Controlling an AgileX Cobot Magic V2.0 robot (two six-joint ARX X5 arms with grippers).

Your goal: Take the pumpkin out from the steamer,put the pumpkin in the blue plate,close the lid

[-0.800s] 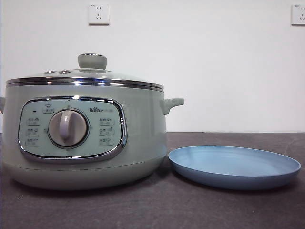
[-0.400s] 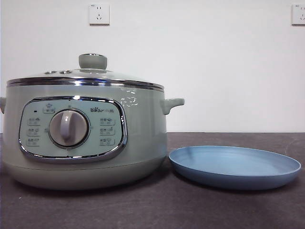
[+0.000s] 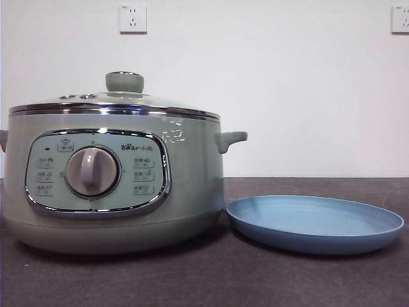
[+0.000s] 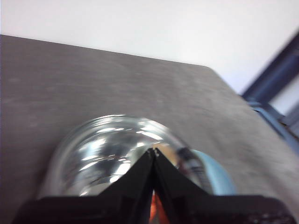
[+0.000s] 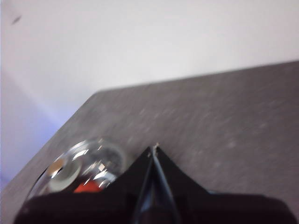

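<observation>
Pumpkin [image 5: 86, 186] sits under unmoved lid [image 3: 115, 102]; my left gripper [image 4: 153, 151] and right gripper [image 5: 154, 148], both pinched empty, hover; nothing started.

A dark grey table [image 3: 211, 281] carries the steamer [image 3: 192, 185] with the blue plate [image 3: 314, 224] just beside it.

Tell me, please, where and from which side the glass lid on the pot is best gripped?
Grip the round green knob at the centre of the lid, coming straight down from above. It is probably the only raised part narrow enough for the jaws; the dome is wide, smooth glass, seated flat on the pot.
</observation>
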